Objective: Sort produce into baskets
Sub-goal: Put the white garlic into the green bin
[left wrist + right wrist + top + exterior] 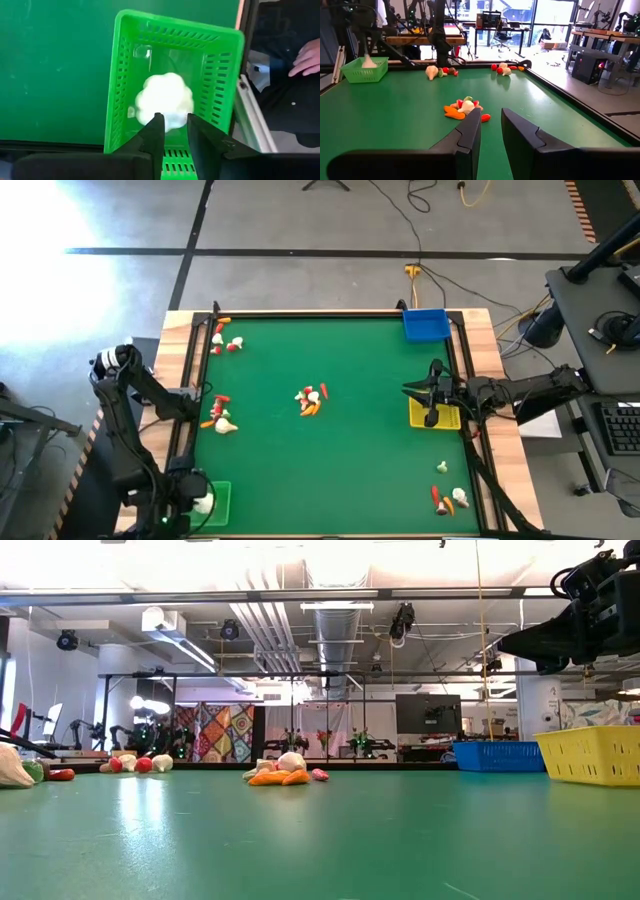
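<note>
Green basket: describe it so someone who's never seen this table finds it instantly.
Start at the green table in the high view and go to the corner where the left arm's end effector hangs. The green basket sits there, a latticed tray with a white cauliflower over it. The blue basket and yellow basket lie along the opposite edge.
</note>
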Robot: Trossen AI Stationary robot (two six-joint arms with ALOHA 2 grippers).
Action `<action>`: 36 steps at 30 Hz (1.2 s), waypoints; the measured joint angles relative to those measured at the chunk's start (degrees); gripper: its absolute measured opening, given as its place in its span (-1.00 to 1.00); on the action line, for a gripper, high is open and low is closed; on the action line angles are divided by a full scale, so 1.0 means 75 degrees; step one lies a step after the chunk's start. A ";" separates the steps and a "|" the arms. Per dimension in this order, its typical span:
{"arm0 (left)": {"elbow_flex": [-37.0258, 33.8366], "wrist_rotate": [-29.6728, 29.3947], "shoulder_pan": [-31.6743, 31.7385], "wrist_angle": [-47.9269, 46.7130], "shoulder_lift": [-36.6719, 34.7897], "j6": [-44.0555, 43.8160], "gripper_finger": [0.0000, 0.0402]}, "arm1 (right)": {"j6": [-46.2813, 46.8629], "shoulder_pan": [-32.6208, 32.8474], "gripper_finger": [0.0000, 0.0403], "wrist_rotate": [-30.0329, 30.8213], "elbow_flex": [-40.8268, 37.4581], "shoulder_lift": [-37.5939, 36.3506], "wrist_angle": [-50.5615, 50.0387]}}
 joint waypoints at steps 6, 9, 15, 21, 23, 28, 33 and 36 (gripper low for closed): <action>0.0293 -0.0342 0.0000 -0.0220 -0.0015 0.0288 -0.44 | 0.0000 0.0000 -0.66 0.0001 0.0000 0.0000 0.0000; 0.0477 -0.0342 0.0038 -0.0585 -0.0015 0.0661 -0.35 | 0.0000 0.0000 -0.66 0.0003 -0.0001 0.0000 0.0000; 0.1052 -0.0675 0.0097 -0.1960 -0.0015 0.0777 -0.30 | -0.0001 0.0000 -0.66 0.0000 -0.0001 0.0000 0.0000; 0.1386 -0.2725 0.0243 -0.2431 -0.0017 0.0803 -0.30 | 0.0000 0.0000 -0.66 0.0000 -0.0001 0.0000 0.0000; 0.1387 -0.3045 0.0491 -0.2548 -0.0023 0.1007 -0.31 | 0.0000 0.0000 -0.66 0.0002 0.0000 0.0000 0.0000; 0.1020 -0.3128 0.1451 -0.2636 -0.0026 0.1834 -0.35 | 0.0000 0.0000 -0.66 0.0003 -0.0003 0.0000 0.0000; 0.0215 -0.3052 0.2613 -0.2629 -0.0139 0.2248 -0.38 | 0.0000 0.0000 -0.66 0.0001 -0.0003 0.0000 0.0000; -0.0290 -0.2769 0.3263 -0.2577 -0.0284 0.2453 -0.39 | -0.0001 0.0000 -0.66 0.0001 0.0000 0.0000 0.0000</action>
